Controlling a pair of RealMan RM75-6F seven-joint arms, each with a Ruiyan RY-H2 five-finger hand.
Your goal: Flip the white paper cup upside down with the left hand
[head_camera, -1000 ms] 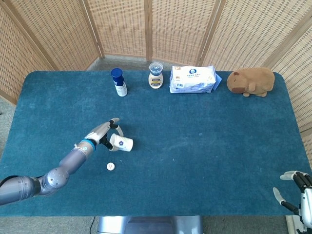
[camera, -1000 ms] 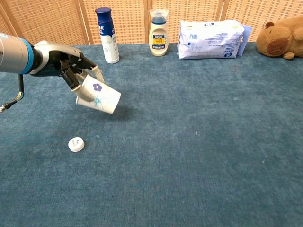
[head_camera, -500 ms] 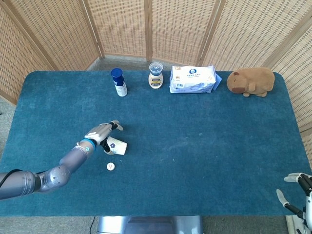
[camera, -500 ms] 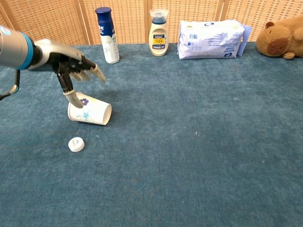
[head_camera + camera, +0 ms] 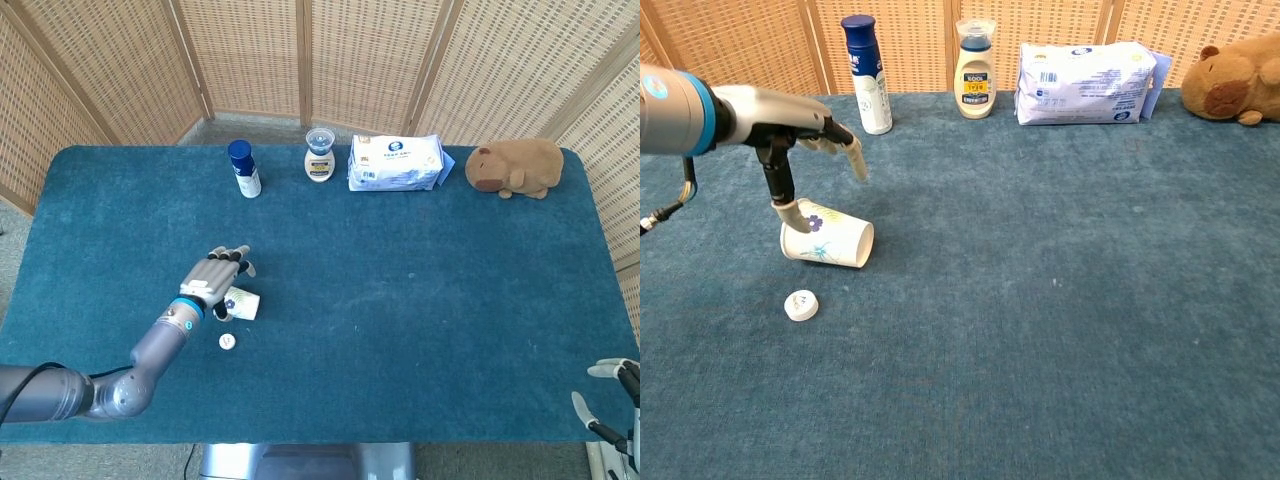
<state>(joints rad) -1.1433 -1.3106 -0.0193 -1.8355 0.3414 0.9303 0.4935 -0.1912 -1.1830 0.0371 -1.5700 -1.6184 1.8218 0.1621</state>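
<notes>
- One left robot hand (image 5: pixel 805 150) sits above the left part of the blue-carpeted bench (image 5: pixel 1060 330); its fingers are spread and grasp nothing, while the thumb (image 5: pixel 790 212) points down and its tip touches the open end of the cup.
- White paper cup with a flower print (image 5: pixel 828 240) lies on its side on the bench, directly under that hand, open mouth facing left in the chest view. In the head view the same cup (image 5: pixel 241 302) shows just right of the hand (image 5: pixel 218 275).
- Small white round cap (image 5: pixel 800 305) lies flat on the bench, near the cup and toward the camera.
- Back row, well apart from the cup: white spray bottle with a blue cap (image 5: pixel 865 74), then a cream squat bottle with a clear lid (image 5: pixel 975 70), both upright.
- White soft pack of wipes (image 5: pixel 1085 84) lies just beside the cream bottle.
- Brown plush animal (image 5: pixel 1236 92) lies at the far right of the row.
- Right robot hand (image 5: pixel 617 398) shows only at the head view's lower right corner, off the bench edge; fingers appear apart, nothing in them.
</notes>
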